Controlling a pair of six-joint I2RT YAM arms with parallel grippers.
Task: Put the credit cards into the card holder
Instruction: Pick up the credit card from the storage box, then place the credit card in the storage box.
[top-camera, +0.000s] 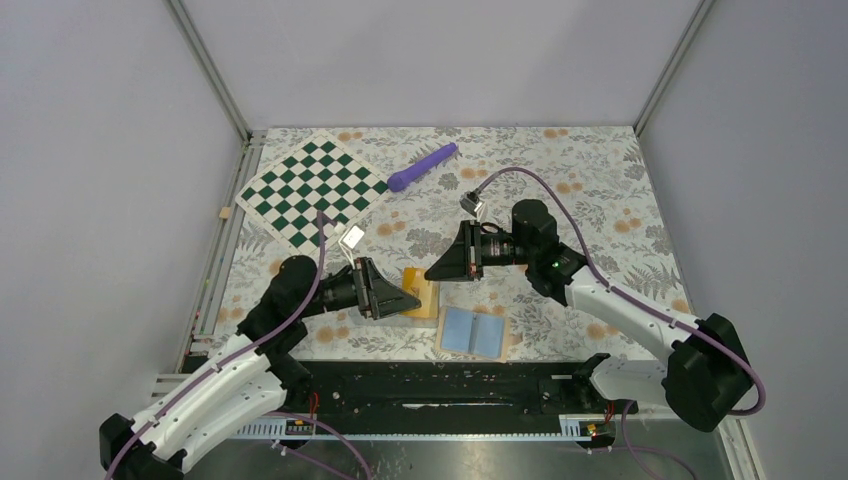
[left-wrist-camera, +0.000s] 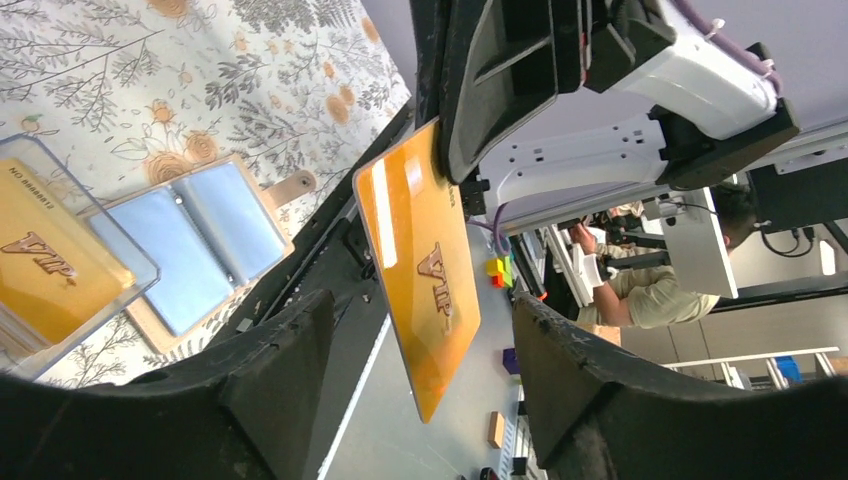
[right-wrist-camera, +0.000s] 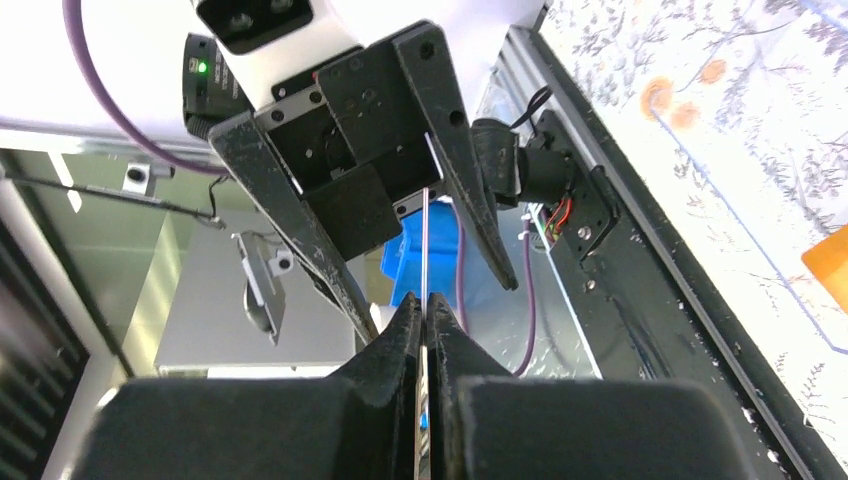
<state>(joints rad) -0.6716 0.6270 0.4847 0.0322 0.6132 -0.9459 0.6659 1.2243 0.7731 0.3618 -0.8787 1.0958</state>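
Right claw (right-wrist-camera: 424, 305) grips flat orange-yellow plastic card (left-wrist-camera: 415, 250) (gold lettering); left claw (left-wrist-camera: 420, 330) closing around it; tan folding wallet (top-camera: 474, 332) 5 o'clock.

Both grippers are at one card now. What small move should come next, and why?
Probably the left gripper should close on the card. Its jaws stand open on either side of the credit card, while the right gripper is shut on its edge, so the card could then be carried to the open card holder.
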